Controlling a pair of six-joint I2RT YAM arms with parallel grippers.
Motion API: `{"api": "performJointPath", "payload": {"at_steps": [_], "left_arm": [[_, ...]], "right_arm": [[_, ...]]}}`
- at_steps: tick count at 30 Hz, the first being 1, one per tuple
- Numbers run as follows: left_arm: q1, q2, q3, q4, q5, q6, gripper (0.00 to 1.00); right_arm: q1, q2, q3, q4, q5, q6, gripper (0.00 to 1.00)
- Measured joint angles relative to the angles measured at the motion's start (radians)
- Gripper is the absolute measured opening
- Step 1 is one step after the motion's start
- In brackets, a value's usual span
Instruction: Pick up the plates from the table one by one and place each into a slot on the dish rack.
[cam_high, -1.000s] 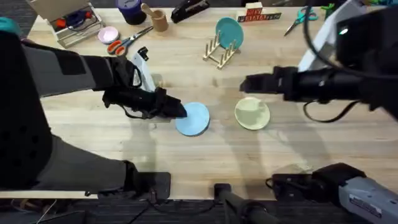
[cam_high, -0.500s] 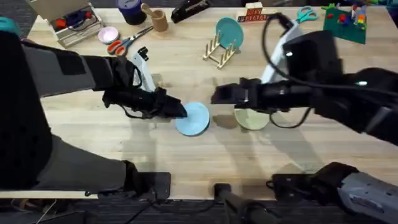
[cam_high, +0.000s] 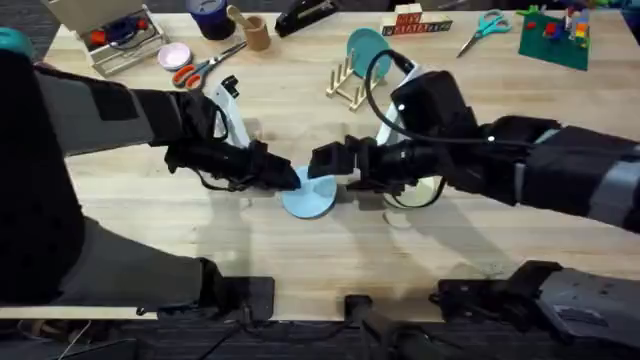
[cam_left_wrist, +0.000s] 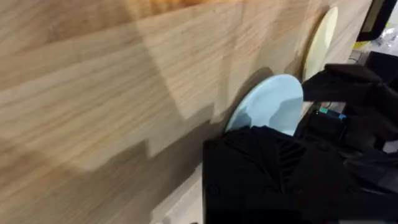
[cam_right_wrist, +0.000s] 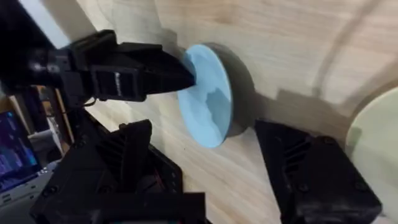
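Nothing racked yet: blue plate is tilted on the bench at centre, cream plate at its 3 o'clock, mostly hidden under the right arm. Rack at 12 o'clock holds only a teal plate. Left gripper touches the blue plate's 9 o'clock rim; fingers unclear. Right gripper is spread wide, straddling it.

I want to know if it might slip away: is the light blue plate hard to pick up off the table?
Probably a bit tricky. The light blue plate is tilted, with its right side raised off the smooth wooden table, so it may slide when nudged. It looks stiff and thin, so it should not bend, and likely feels light. The left gripper and right gripper sit at opposite edges of it, which could stop it from skating away.
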Motion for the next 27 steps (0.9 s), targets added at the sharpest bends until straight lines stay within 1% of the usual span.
{"api": "performJointPath", "payload": {"at_steps": [5,11,15,20,24,26,27], "left_arm": [[0.0,0.0,0.0,0.0,0.0,0.0,0.04],[0.0,0.0,0.0,0.0,0.0,0.0,0.04],[0.0,0.0,0.0,0.0,0.0,0.0,0.04],[0.0,0.0,0.0,0.0,0.0,0.0,0.04],[0.0,0.0,0.0,0.0,0.0,0.0,0.041],[0.0,0.0,0.0,0.0,0.0,0.0,0.041],[0.0,0.0,0.0,0.0,0.0,0.0,0.04]], "right_arm": [[0.035,0.032,0.0,0.011,0.011,0.072,0.996],[0.079,0.065,0.0,0.081,0.022,0.116,0.996],[0.088,0.087,-0.001,0.09,0.022,0.143,0.996],[0.103,0.119,-0.001,0.157,0.026,0.159,0.989],[0.112,0.124,-0.001,0.164,0.038,0.162,0.981],[0.112,0.125,-0.001,0.166,0.044,0.165,0.94],[0.112,0.127,-0.001,0.171,0.048,0.165,0.899]]}}
